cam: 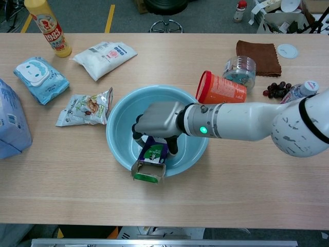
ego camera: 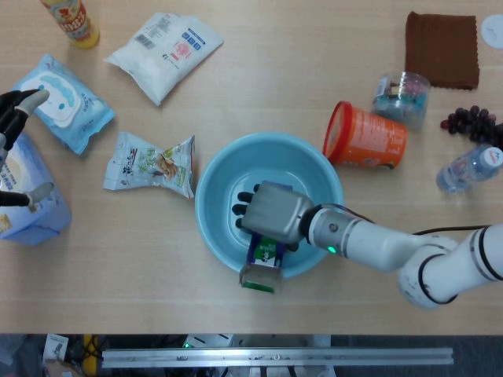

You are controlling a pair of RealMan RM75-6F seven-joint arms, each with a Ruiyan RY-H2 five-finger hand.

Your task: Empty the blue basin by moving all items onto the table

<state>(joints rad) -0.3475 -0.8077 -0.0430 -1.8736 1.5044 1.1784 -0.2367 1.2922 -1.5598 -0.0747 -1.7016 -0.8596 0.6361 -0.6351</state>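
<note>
We've got our right hand (cam: 157,122) down inside the blue basin (cam: 121,116), fingers curled over the top of the purple box (cam: 150,163), which leans tipped across the near rim, open end poking out toward us. We read it as closing on the box, down low in the basin. Our left hand (ego camera: 14,126) sits far left, fingers apart, holding nothing. The snack packet (ego camera: 151,164) lies just left of the basin and the orange tub (cam: 220,89) crowds its right side.

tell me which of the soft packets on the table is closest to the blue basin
The green-and-white snack packet, lying just left of the blue basin; the white pouch and blue wipes pack lie farther off.
</note>
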